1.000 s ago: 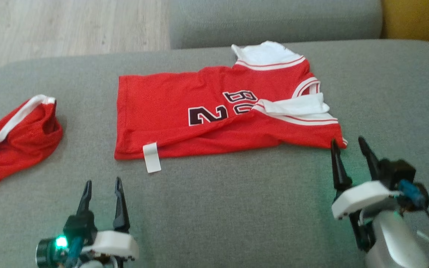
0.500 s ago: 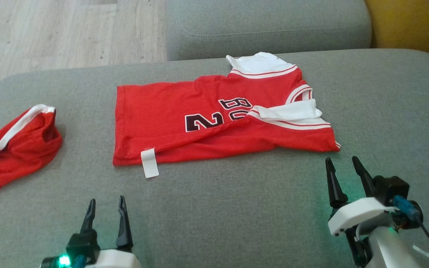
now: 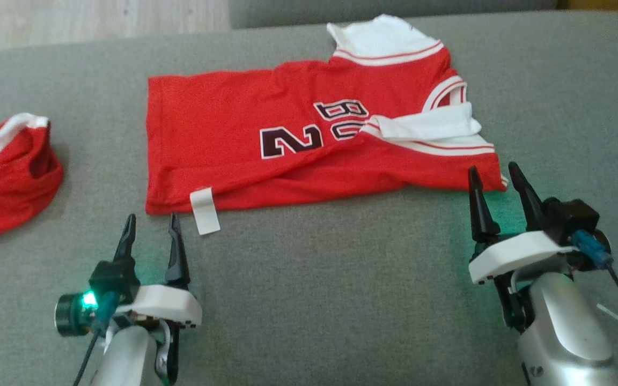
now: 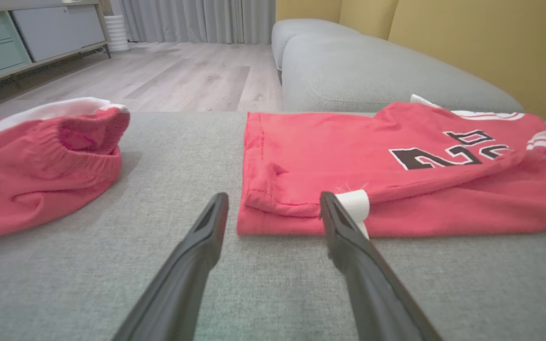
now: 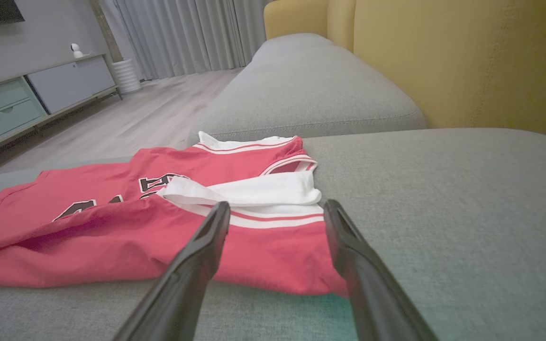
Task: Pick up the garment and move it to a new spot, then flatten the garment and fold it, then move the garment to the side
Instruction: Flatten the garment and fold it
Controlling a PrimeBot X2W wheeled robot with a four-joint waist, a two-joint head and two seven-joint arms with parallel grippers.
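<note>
The garment [image 3: 266, 134] is a red jersey with white trim and dark lettering, lying partly folded on the grey sofa cushion [image 3: 341, 289]; a white tag [image 3: 205, 210] sticks out at its near hem. My left gripper [image 3: 151, 222] is open, its tips just short of the jersey's near left corner [image 4: 273, 208]. At the jersey's near right corner [image 5: 277, 255], my right gripper [image 3: 494, 174] also stands open, with that corner between its fingers [image 5: 197, 255].
A second red garment with a white band [image 3: 3, 171] lies bunched at the cushion's left [image 4: 40, 156]. Another grey cushion [image 5: 301, 90] and a yellow backrest [image 5: 467, 61] lie beyond. Wooden floor [image 4: 159, 76] and a low cabinet [image 4: 26, 42] are at the far left.
Both grippers have closed in on the jersey's near edge, left at the left corner and right at the right corner. The head camera has tilted, shifting the whole picture. Both stay open.
</note>
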